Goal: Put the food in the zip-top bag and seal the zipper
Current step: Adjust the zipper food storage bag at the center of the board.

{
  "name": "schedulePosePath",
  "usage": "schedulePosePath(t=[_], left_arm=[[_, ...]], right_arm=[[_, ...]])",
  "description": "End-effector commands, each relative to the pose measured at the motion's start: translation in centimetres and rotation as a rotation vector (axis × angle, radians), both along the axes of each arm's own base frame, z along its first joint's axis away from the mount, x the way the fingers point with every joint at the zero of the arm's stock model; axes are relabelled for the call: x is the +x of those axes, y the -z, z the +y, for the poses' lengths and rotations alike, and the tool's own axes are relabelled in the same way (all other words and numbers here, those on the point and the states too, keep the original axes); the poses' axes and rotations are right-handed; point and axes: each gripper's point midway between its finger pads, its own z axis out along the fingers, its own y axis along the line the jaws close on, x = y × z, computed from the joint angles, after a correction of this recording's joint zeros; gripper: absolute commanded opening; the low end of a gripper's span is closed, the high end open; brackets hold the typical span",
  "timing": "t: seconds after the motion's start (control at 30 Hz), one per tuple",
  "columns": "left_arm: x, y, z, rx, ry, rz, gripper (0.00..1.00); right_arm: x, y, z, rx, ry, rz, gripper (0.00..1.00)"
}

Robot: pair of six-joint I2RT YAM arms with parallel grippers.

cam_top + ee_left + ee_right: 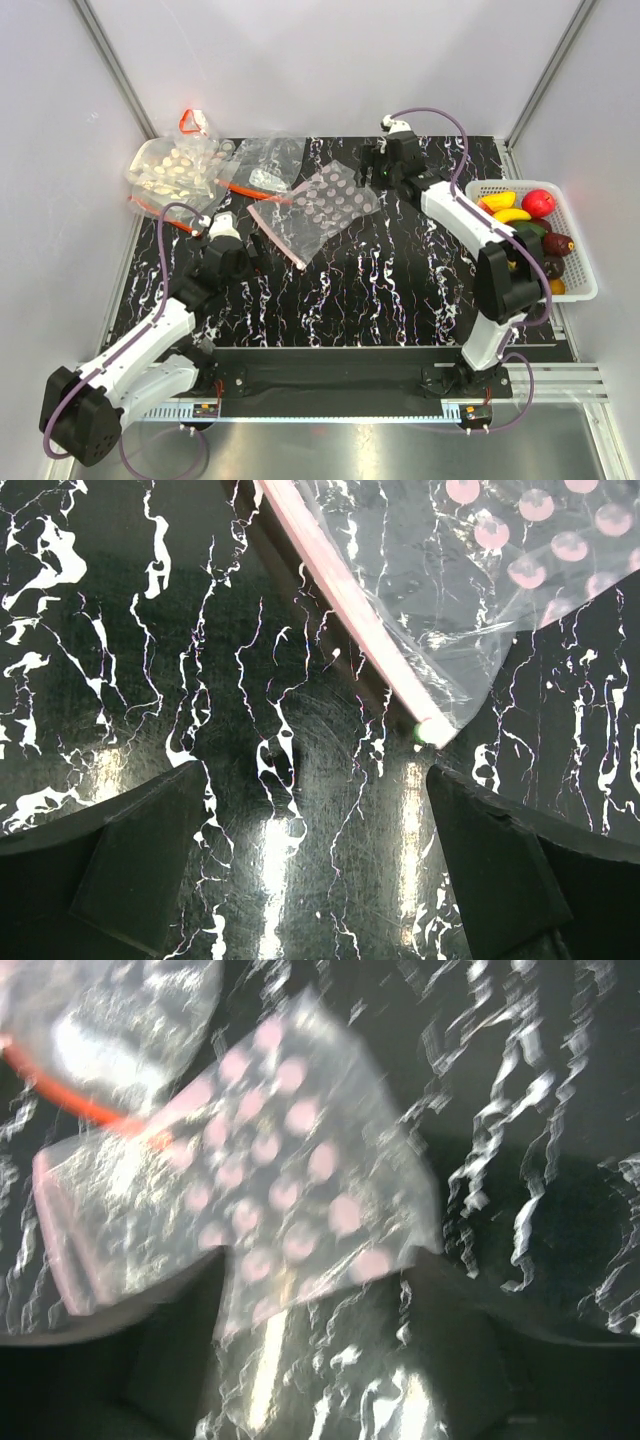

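Robot lab test cell, as we log it: white panel walls, aluminium corner posts, black marble-patterned tabletop, two cabled arms bolted to our base rail

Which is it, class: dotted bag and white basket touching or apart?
Apart. The top view shows the zip-top bag lying mid-table, with bare marbled tabletop between it and the basket at the right edge.

Overhead cam sits above and behind the arms, looking down on the whole bench. Both wrist cams point down at it from close up, the right one blurry. All three catch the zip-top bag.
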Motion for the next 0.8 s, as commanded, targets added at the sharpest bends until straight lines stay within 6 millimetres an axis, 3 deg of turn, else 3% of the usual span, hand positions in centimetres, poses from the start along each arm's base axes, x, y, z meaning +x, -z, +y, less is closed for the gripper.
schedulePosePath(t=[0.0,0.03,0.07,0.13,0.2,0.3,0.33,0.37,0.43,0.47,0.63,0.7,0.77], left_arm=[[0.9,-1.8,-0.1,-0.022,-0.006,-0.072,0.99],[1.0,-1.8,0.2,-0.025,-0.031,-0.078,0.99],[1.0,-1.7,0.5,-0.022,-0.053,-0.079,0.99],[1.0,-2.0,1.4,-0.022,-0.099,-0.092,0.99],[1.2,-2.3,2.2,-0.026,-0.128,-0.101,0.99],[1.6,-1.7,4.2,-0.085,-0.189,-0.093,0.99],[1.5,-1.3,3.7,-0.133,-0.165,-0.076,0.99],[1.5,-0.5,3.9,-0.154,-0.170,-0.063,0.99],[1.7,0.2,4.5,-0.216,-0.187,-0.034,0.99],[1.8,0.8,4.7,-0.233,-0.191,-0.028,0.99],[1.8,2.0,6.1,-0.327,-0.199,-0.027,0.99],[1.8,1.6,6.8,-0.334,-0.221,-0.056,0.99],[1.8,1.4,7.3,-0.339,-0.230,-0.068,0.99]], right_arm=[[-4.2,-3.5,3.4,0.107,-0.204,-0.076,0.73],[-5.5,-2.1,4.0,0.088,-0.251,-0.057,0.70],[-6.4,-2.2,4.7,0.083,-0.283,-0.067,0.67],[-8.9,-0.5,7.0,0.047,-0.391,-0.051,0.59],[-10.3,0.6,8.9,0.029,-0.469,-0.050,0.59],[-12.6,2.8,12.1,-0.032,-0.591,-0.032,0.61],[-12.7,3.4,13.2,-0.061,-0.623,-0.034,0.62],[-13.3,3.8,14.3,-0.087,-0.640,-0.034,0.70],[-13.2,3.8,15.7,-0.105,-0.652,-0.044,0.72],[-13.4,5.0,16.5,-0.114,-0.668,-0.022,0.73],[-12.4,7.2,19.1,-0.170,-0.704,-0.004,0.76],[-12.2,7.1,20.2,-0.188,-0.718,-0.016,0.81],[-11.9,8.5,20.9,-0.216,-0.718,-0.003,0.84]])
